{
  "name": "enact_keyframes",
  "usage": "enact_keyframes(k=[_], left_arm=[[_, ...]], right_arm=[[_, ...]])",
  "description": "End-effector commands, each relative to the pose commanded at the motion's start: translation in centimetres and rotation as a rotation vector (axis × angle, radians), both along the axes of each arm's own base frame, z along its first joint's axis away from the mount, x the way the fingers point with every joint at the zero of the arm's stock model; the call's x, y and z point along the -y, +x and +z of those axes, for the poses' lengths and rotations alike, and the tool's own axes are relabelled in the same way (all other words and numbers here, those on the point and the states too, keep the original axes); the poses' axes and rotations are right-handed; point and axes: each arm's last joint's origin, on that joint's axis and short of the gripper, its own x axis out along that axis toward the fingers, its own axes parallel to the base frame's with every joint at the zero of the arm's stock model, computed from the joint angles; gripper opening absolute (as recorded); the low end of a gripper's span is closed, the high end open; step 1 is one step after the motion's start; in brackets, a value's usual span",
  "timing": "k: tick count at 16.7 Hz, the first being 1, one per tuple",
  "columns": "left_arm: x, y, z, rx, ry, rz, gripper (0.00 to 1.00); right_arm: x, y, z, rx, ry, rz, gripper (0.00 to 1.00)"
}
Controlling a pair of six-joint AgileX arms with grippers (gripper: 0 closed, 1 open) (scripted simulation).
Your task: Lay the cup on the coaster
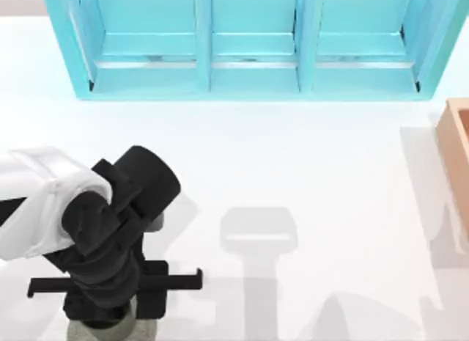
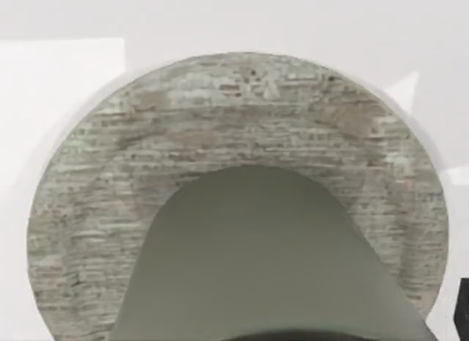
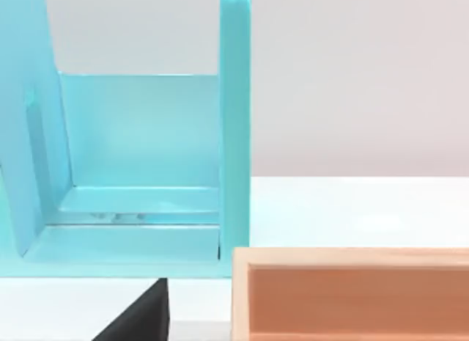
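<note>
The coaster is a wide speckled grey disc lying flat on the white table; a sliver of it peeks out at the front left edge of the top view. The grey-olive cup fills the near part of the left wrist view, right over the coaster's nearer half. My left gripper hangs straight above the coaster, its black body and cross bar hiding the cup from above. My right arm is parked at the table's right side, its wrist camera facing the shelf and the box.
A turquoise shelf unit with three bays runs along the back of the table. An orange-brown open box stands at the right edge, also close in the right wrist view. White tabletop lies between them.
</note>
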Motion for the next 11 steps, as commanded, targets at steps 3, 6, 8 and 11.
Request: enact_keyframes(k=[3,6,8,11], left_arm=[[0.0,0.0,0.0,0.0,0.0,0.0,0.83],[0.0,0.0,0.0,0.0,0.0,0.0,1.0],[0.0,0.0,0.0,0.0,0.0,0.0,1.0],[0.0,0.0,0.0,0.0,0.0,0.0,1.0]], right_arm=[[0.0,0.0,0.0,0.0,0.0,0.0,1.0],[0.0,0.0,0.0,0.0,0.0,0.0,1.0],[0.0,0.0,0.0,0.0,0.0,0.0,1.0],[0.0,0.0,0.0,0.0,0.0,0.0,1.0]])
